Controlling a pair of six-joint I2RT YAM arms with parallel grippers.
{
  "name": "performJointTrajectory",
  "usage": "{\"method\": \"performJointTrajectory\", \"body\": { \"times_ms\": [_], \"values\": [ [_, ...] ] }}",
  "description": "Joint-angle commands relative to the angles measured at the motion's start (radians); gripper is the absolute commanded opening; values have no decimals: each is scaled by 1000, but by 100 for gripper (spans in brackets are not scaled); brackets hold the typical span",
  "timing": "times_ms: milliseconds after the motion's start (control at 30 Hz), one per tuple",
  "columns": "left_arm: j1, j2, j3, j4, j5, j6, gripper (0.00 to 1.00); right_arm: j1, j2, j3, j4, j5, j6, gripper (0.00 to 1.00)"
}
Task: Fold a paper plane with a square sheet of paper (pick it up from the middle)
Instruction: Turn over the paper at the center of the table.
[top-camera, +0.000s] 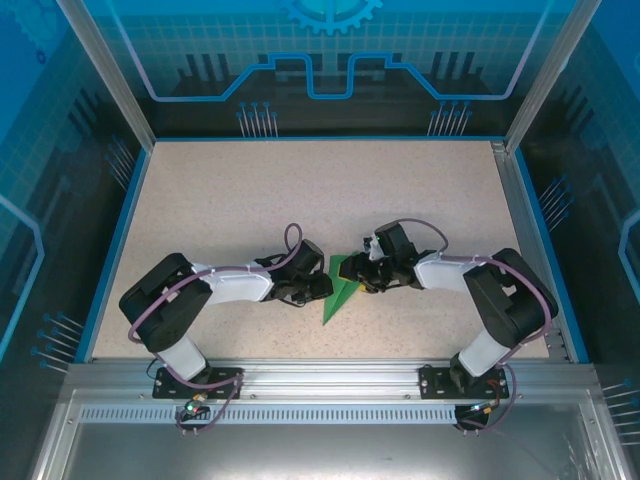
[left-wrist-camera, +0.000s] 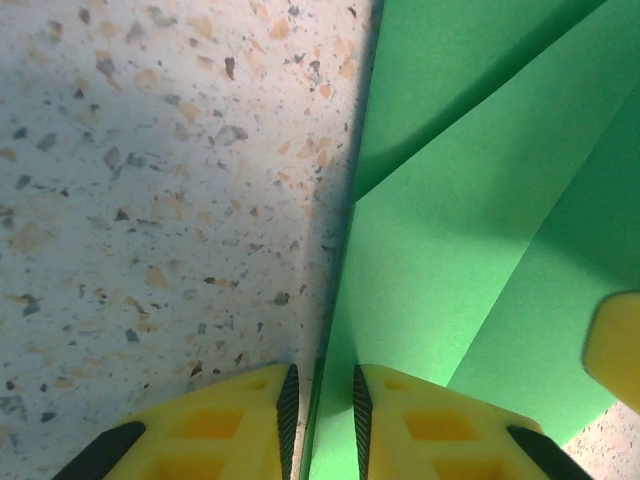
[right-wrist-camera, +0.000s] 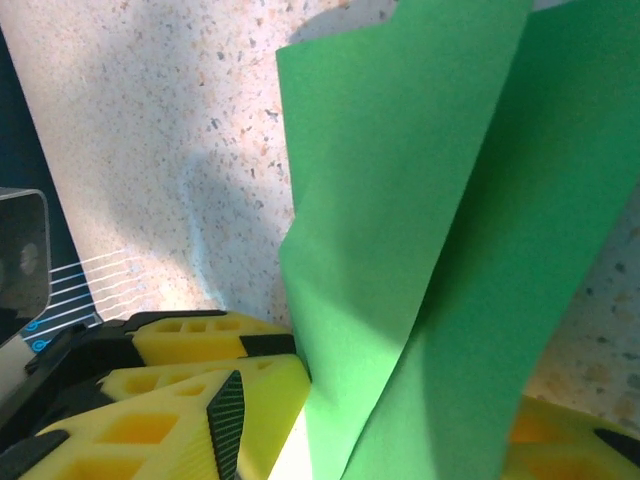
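Yellow plastic, ribbed black on the inner faces: the fingertips (left-wrist-camera: 287, 415) of the left gripper (left-wrist-camera: 325, 425) stand close together on either side of a folded edge of the green paper (left-wrist-camera: 450, 280). A thin dark slit shows on one side, so I cannot tell whether they are pinching it or merely bracketing it. The right gripper (right-wrist-camera: 420, 425) has its fingers (right-wrist-camera: 180, 420) well apart with loose layers of the paper running down between them; whether that amounts to a hold I cannot tell either. Outward from there, the paper sits between the two grippers, toward the near middle of the speckled table (top-camera: 250, 200), and some of it seems raised off the surface. I would judge it very light and limp, stiff along its creases alone, and quick to crumple or slide out of a grip. The spine where the layers stack looks like the place to take it, not a single flap. The wrist cameras give the overlapping panels, the diagonal crease and how the fingers sit. The overhead camera gives the whole outline instead, a narrow wedge with its point toward the near edge and both grippers meeting over it, the jaws there too small to read.
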Motion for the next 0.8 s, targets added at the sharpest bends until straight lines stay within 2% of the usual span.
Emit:
{"method": "performJointTrajectory", "body": {
  "times_ms": [0, 200, 367, 533, 667, 767],
  "values": [
    [7, 2, 10, -34, -1, -2, 26, 25, 23, 34, 1, 18, -27, 50],
    [7, -19, -6, -39, -12, -9, 26, 44, 44, 38, 17, 29, -39, 47],
    [7, -26, -20, -38, -19, -18, 26, 48, 74, 35, 52, 27, -42, 41],
    [7, -63, -40, -26, -17, -22, 26, 49, 47, 42, 44, 24, -82, 23],
    [7, -150, -77, -16, -38, -28, 27, 49, -18, 106, -108, 56, -192, 9],
    [8, -221, -101, -41, -71, -31, 28, 47, -69, 188, -301, 135, -302, 7]
  ]
}}
